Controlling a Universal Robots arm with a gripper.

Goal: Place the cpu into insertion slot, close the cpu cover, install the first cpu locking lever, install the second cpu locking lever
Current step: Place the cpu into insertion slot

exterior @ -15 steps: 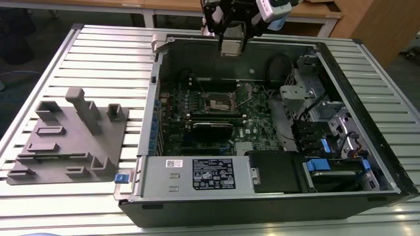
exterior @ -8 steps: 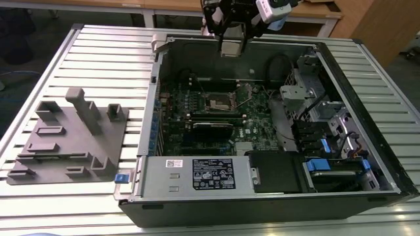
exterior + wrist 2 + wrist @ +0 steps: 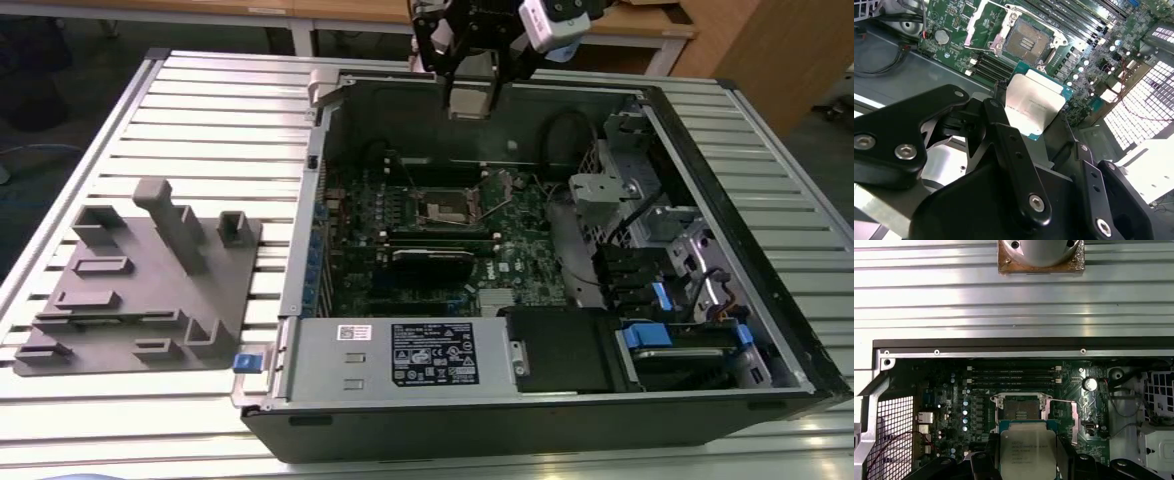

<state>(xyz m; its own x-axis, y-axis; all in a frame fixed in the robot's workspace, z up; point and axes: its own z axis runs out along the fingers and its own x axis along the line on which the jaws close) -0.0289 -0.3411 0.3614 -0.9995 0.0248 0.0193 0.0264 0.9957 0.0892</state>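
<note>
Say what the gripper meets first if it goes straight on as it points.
Likely the open slot, or the board right beside it, with the cpu in the gripper touching first; depth is unclear.

Close on the robot's gripper in the second wrist view: broad, flat linkage bars in matte black with rounded ends, joined by round silver screws — one at each pivot. Pale silver-grey metal shows between the black links. In the exterior view the tool is a dark, blocky shape with a white housing — rounded at the corners — fixed to one side. In the first wrist view the fingers are black with smooth, slightly glossy edges.
</note>
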